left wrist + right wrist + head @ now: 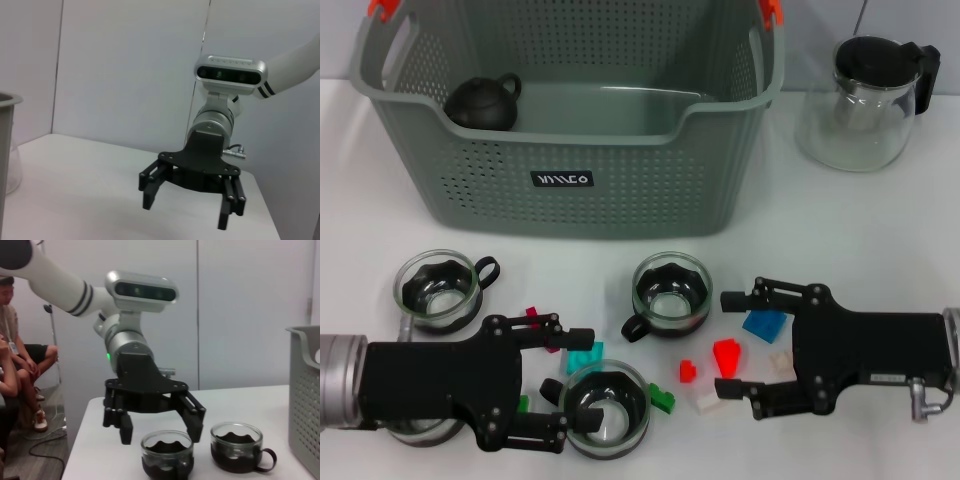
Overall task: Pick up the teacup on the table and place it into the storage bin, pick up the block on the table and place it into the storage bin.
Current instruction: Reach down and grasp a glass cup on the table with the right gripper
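Observation:
The grey-green storage bin point(620, 190) stands at the back with a black teapot point(482, 102) inside. My left gripper point(568, 390) is open at the front left, one of its fingers above a glass teacup point(610, 412); the right wrist view shows this gripper point(160, 431) just above that teacup point(166, 454). Three more teacups point(438, 288) point(670, 292) stand nearby. My right gripper point(728, 343) is open at the front right, with nothing between its fingers. In the left wrist view the right gripper point(185, 212) hangs open over the table.
A glass jug point(860, 105) with a black lid stands at the back right. Several small blocks lie between the arms: blue point(763, 323), teal point(585, 358), green point(663, 400), white point(708, 402) and a small red one point(688, 370).

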### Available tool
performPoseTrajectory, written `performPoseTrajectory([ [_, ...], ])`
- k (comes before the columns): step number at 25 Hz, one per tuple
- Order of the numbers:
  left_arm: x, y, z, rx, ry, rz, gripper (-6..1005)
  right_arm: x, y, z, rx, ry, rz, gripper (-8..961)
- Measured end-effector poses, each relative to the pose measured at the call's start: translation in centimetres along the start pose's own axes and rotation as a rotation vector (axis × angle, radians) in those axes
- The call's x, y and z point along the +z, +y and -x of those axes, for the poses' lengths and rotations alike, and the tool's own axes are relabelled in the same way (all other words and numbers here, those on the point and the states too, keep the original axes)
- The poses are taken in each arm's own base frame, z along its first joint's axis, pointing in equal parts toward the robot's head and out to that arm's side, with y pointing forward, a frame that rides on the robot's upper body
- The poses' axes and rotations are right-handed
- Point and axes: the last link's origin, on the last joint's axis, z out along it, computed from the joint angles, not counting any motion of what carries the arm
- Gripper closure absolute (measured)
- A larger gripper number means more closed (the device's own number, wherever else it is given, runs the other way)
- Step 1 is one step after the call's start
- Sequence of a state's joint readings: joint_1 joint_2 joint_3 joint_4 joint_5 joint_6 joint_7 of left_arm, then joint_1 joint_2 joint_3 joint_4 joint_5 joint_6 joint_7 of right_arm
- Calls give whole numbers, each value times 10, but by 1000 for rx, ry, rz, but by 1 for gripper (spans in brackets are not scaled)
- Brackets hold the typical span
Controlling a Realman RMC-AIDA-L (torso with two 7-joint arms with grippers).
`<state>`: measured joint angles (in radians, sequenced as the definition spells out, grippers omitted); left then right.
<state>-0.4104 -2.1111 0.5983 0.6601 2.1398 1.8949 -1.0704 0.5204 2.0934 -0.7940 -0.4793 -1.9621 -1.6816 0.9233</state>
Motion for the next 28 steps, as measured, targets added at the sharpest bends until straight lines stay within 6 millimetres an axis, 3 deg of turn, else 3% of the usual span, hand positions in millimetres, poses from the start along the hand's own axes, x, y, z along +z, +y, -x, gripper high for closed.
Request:
performPoseTrajectory([
  [18, -3, 0, -2, -8, 6, 3, 203, -4, 2, -3, 22, 0, -5, 39],
  [28, -66, 10, -3, -41, 79, -191, 202, -23, -13, 10, 225, 30, -55, 41],
])
